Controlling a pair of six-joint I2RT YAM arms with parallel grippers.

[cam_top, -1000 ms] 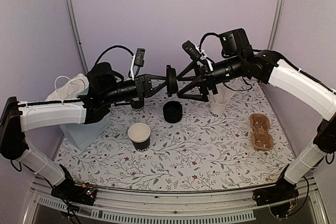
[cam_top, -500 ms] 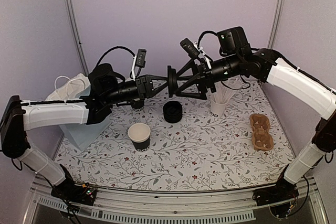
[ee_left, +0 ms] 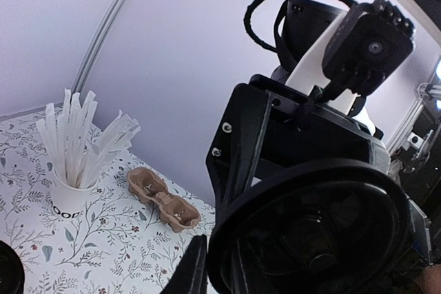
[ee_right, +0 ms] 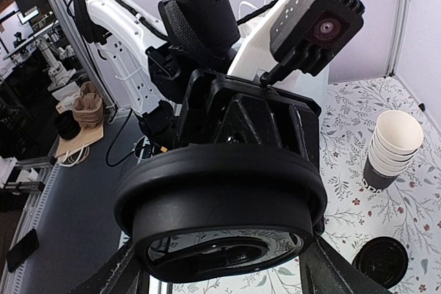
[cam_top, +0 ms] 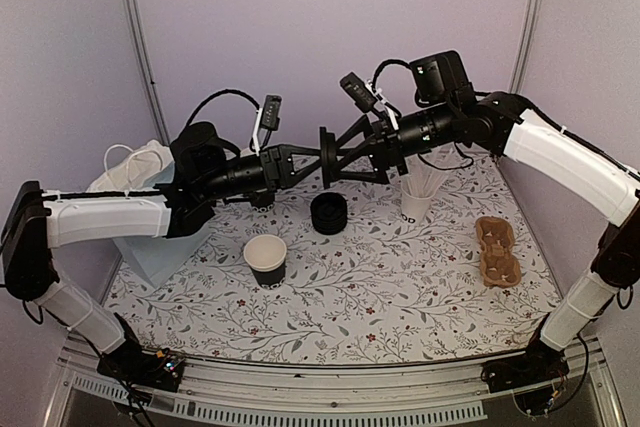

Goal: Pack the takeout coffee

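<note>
The takeout coffee's paper cup (cam_top: 266,257), black outside and whitish inside, stands open on the table. Its round black lid (cam_top: 325,155) hangs edge-on high above the table between the two arms. My left gripper (cam_top: 313,159) is shut on the lid's rim; in the left wrist view the lid (ee_left: 310,232) fills the lower right beside one finger (ee_left: 187,270). My right gripper (cam_top: 337,157) straddles the lid (ee_right: 220,211) across its width, one finger (ee_right: 114,273) on each side. The lid hides whether those fingers press on it.
A stack of black lids (cam_top: 329,213) sits behind the cup. A white cup of wrapped straws (cam_top: 415,199) and a brown cardboard carrier (cam_top: 498,249) stand to the right. A pale bag (cam_top: 140,217) lies at the left. Nested cups (ee_right: 391,149) show in the right wrist view.
The right gripper has narrowed its fingers around the lid. The left gripper keeps the lid in the same place.
</note>
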